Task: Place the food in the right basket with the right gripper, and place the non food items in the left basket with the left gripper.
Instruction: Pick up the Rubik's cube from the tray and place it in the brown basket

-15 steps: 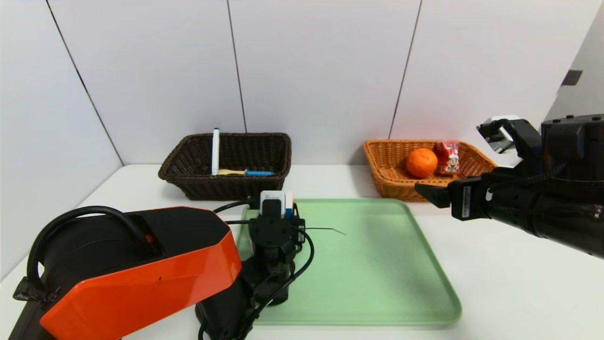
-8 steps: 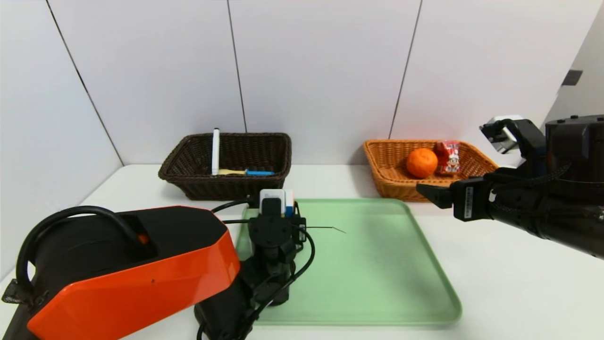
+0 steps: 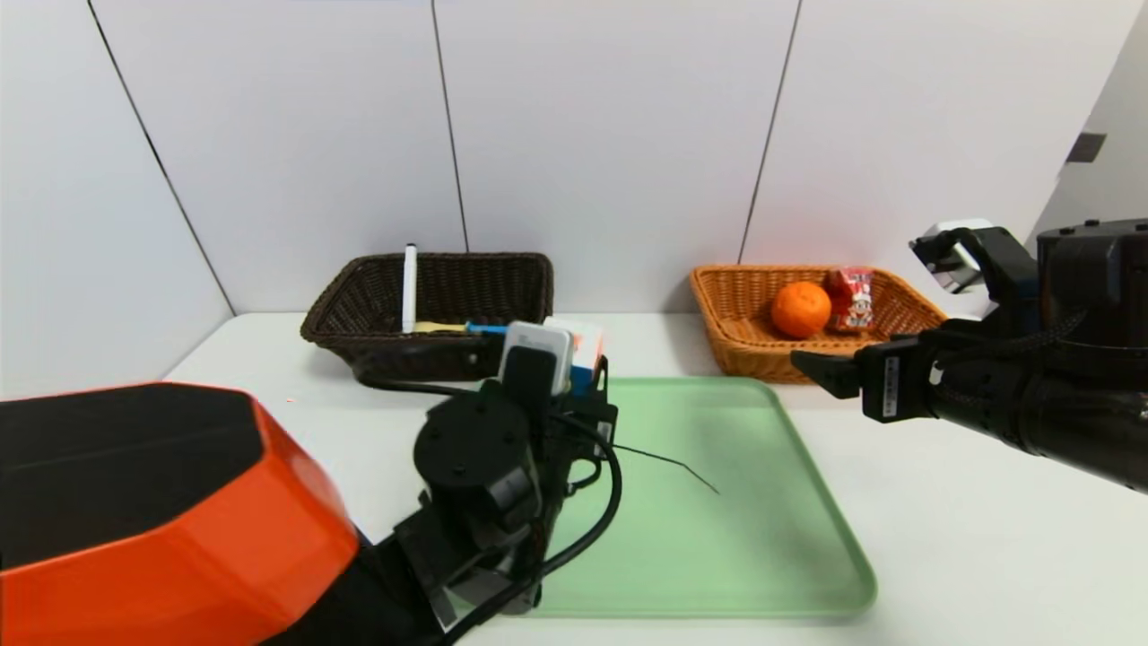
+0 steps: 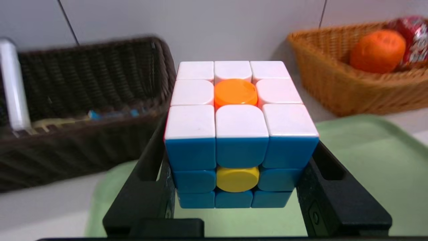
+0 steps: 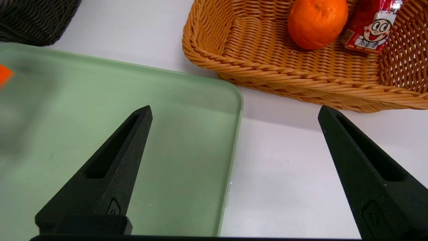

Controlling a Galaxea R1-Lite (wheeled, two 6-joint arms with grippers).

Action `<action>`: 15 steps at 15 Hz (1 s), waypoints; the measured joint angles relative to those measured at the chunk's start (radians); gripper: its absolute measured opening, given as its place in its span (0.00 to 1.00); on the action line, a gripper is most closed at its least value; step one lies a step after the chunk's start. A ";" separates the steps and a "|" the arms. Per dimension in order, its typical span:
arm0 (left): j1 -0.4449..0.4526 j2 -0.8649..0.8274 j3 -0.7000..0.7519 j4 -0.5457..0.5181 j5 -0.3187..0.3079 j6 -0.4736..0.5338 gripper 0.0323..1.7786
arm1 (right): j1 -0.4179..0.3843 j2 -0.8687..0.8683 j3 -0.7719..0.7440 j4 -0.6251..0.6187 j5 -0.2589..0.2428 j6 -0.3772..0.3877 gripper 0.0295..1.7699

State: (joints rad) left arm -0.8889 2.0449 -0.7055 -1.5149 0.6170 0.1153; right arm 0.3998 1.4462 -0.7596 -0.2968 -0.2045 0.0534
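My left gripper (image 3: 581, 363) (image 4: 240, 142) is shut on the multicoloured cube (image 3: 585, 341) (image 4: 240, 122), one black finger on each side. The cube hangs above the back left corner of the green tray, just in front of the dark brown left basket (image 3: 430, 357) (image 4: 83, 83). A white marker (image 3: 410, 287) (image 4: 13, 93) and a yellow spoon with a blue handle (image 3: 466, 327) lie in that basket. The orange (image 3: 801, 309) (image 5: 317, 21) and the red carton (image 3: 852, 299) (image 5: 369, 30) sit in the tan right basket (image 3: 744, 352) (image 5: 267, 72). My right gripper (image 3: 821, 370) (image 5: 234, 108) hovers open and empty in front of that basket.
The green tray (image 3: 717, 538) (image 5: 100, 83) lies mid-table with nothing on its bare surface. My left arm's orange casing (image 3: 179, 520) fills the near left. White wall panels stand close behind both baskets.
My left gripper has risen off the tray with the cube and moved slightly to the right. The right arm has stayed where it was.
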 joint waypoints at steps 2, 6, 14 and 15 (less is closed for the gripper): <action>0.058 -0.103 -0.006 0.080 -0.047 0.041 0.54 | 0.000 0.001 0.001 0.000 0.000 0.000 0.97; 0.277 -0.271 -0.095 0.450 -0.186 0.064 0.54 | 0.000 0.007 0.013 0.000 0.000 0.000 0.97; 0.520 -0.300 -0.734 1.487 -0.315 -0.036 0.52 | 0.000 0.022 0.020 -0.002 -0.003 -0.001 0.97; 0.526 -0.271 -0.819 1.597 -0.318 -0.045 0.52 | -0.001 0.024 0.023 -0.001 -0.005 0.000 0.97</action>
State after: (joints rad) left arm -0.3628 1.7740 -1.5249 0.0821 0.2987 0.0706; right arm 0.3991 1.4706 -0.7368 -0.2983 -0.2096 0.0532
